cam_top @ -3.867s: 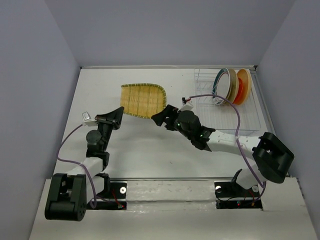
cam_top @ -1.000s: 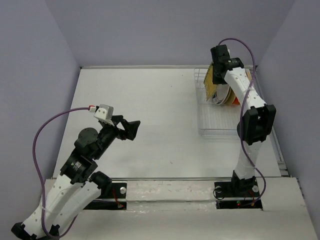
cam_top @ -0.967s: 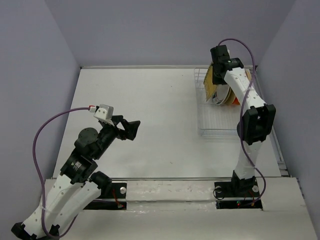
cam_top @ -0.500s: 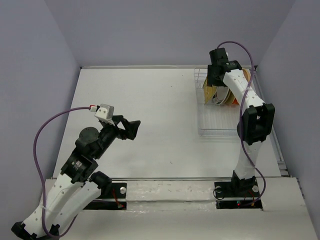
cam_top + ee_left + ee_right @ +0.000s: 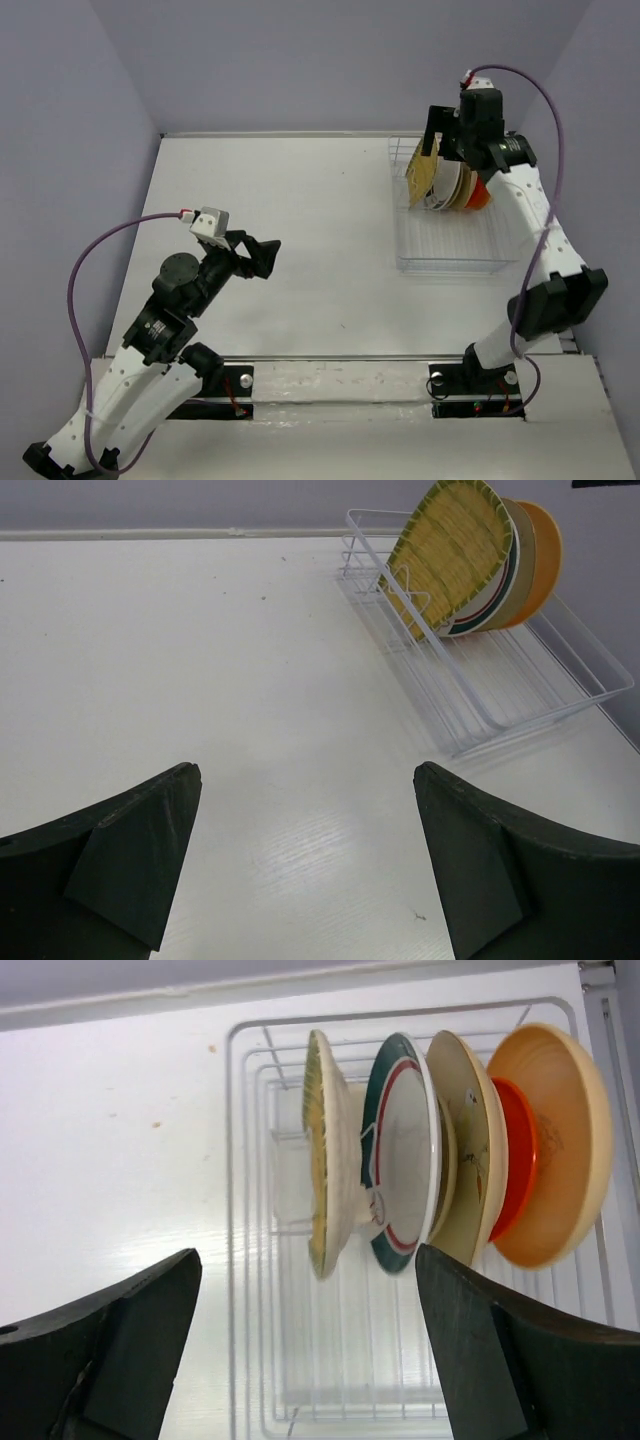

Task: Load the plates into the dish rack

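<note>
- The dish rack (image 5: 450, 266) is taken as the landmark. All five plates are stood on edge in its far part, in one row across its width.
- The yellow-green ribbed fan-shaped plate (image 5: 322, 1150) is set at the left end of the row. To its right come the white plate with the dark green rim (image 5: 400, 1160), the cream bird-print plate (image 5: 470, 1150), the small orange-red plate (image 5: 515, 1160) and the yellow-orange round plate (image 5: 560, 1130).
- The plates are tilted rather than upright and appear to rest against one another. They are judged to be kept from sliding flat by the upright wires at their lower edges.
- The right gripper (image 5: 307, 1253) is held above the dish rack, over the fan-shaped plate. Its fingers are spread wide with nothing between them and no plate is touched. The height is judged to keep the fingers free of the rims.
- The left gripper (image 5: 305, 780) is kept well apart from the dish rack, high over the table (image 5: 300, 190) to the rack's left. Its jaws are also released and bare, and it is pointed toward the rack, probably so that the right arm's work is not obstructed.
- No plate is seen outside the dish rack, so the loading is judged to be complete or nearly so.
</note>
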You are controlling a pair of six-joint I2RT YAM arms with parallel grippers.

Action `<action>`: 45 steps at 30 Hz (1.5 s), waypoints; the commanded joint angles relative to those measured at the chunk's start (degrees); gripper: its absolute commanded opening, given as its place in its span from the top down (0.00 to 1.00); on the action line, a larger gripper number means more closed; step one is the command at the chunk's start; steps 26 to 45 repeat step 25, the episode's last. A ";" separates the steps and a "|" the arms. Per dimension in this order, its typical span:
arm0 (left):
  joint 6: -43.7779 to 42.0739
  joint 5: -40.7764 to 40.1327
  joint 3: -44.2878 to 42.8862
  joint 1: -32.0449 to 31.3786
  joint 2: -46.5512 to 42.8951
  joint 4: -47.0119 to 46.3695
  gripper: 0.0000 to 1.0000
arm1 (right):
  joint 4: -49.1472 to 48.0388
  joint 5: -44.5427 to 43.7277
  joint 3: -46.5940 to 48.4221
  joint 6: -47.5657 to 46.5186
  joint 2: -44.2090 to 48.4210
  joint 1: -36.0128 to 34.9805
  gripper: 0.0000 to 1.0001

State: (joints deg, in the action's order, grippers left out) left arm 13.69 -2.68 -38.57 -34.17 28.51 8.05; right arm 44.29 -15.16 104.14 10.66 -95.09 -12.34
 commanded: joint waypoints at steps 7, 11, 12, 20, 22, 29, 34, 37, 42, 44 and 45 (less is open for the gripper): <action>-1.92 1.28 1.12 0.07 -1.53 -4.62 0.01 | -38.89 25.95 -42.49 12.98 41.44 0.47 0.00; -1.57 1.45 -0.01 0.07 -0.92 -5.33 0.01 | -42.53 29.30 -55.07 17.19 57.33 0.47 0.06; -1.39 1.88 -0.45 0.07 -0.57 -5.50 0.01 | -42.88 29.31 -58.84 17.82 59.47 0.47 0.00; -0.07 6.19 -5.82 0.07 3.56 -7.61 0.01 | -41.92 31.33 -68.45 19.14 71.44 0.47 0.00; 0.89 7.24 -6.17 0.07 4.44 -9.27 0.01 | -41.48 31.24 -68.89 19.40 72.76 0.47 0.00; 1.86 7.95 -5.47 0.07 6.29 -9.55 0.01 | -41.39 31.85 -68.72 19.93 73.64 0.47 0.00; 1.86 7.95 -5.47 0.07 6.29 -9.55 0.01 | -41.39 31.85 -68.72 19.93 73.64 0.47 0.00; 1.86 7.95 -5.47 0.07 6.29 -9.55 0.01 | -41.39 31.85 -68.72 19.93 73.64 0.47 0.00; 1.86 7.95 -5.47 0.07 6.29 -9.55 0.01 | -41.39 31.85 -68.72 19.93 73.64 0.47 0.00; 1.86 7.95 -5.47 0.07 6.29 -9.55 0.01 | -41.39 31.85 -68.72 19.93 73.64 0.47 0.00; 1.86 7.95 -5.47 0.07 6.29 -9.55 0.01 | -41.39 31.85 -68.72 19.93 73.64 0.47 0.00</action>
